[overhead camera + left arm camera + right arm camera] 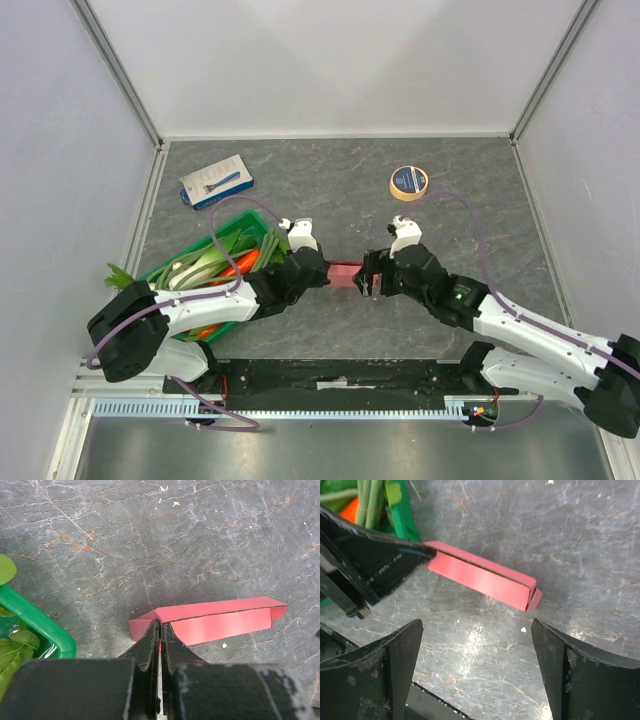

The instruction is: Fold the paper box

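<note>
The paper box (346, 273) is a pink-salmon long narrow folded box held above the grey table between the two arms. The left wrist view shows the paper box (225, 622) with a seam along its top and a small end flap at the right. My left gripper (160, 626) is shut, pinching the card at the box's left end. In the right wrist view the paper box (480, 575) lies slantwise, just beyond my right gripper (477, 627), which stands wide open and touches nothing. The left gripper (325, 272) and right gripper (368, 278) face each other across the box.
A green crate (232, 222) of vegetables stands at the left, close behind the left arm; its rim shows as the green crate (45, 630). A blue-and-white flat package (216, 181) lies at the back left, a tape roll (408, 182) at the back right.
</note>
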You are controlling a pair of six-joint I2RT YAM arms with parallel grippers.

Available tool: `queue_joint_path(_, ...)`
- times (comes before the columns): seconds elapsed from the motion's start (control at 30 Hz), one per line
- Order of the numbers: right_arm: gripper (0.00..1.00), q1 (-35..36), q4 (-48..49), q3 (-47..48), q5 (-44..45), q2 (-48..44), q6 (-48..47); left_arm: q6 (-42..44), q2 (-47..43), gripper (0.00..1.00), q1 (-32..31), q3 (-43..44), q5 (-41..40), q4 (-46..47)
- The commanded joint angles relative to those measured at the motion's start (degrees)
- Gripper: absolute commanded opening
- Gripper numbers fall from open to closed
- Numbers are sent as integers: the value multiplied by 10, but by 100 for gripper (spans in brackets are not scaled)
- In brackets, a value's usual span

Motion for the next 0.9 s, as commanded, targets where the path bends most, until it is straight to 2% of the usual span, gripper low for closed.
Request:
queue_joint_path(0.0, 98, -35, -60, 55, -26, -15, 66, -20, 42, 2, -11, -32, 62, -133)
queue_joint_path(0.27, 98, -114, -8, 33, -28, -3, 231, -16, 43, 2, -14, -25, 53, -138)
queue_joint_path(0.37, 98, -114, 1, 22, 17, 6, 278, -15, 43, 2, -15, -24, 51, -139)
queue_joint_path(0.57, 98, -109, 66, -15, 28, 61, 295, -13, 45, 2, -17, -22, 48, -141)
queue_joint_path(0.63, 95, -88, 94, -30, 55, 66, 283, -13, 42, 2, -18, -23, 46, -142)
queue_joint_path(0.67, 95, -68, 110, -39, 101, 64, 266, -13, 42, 2, -18, -24, 43, -143)
queue_joint_path(0.87, 94, -59, 124, -43, 123, 70, 245, -12, 38, 2, -20, -25, 40, -142)
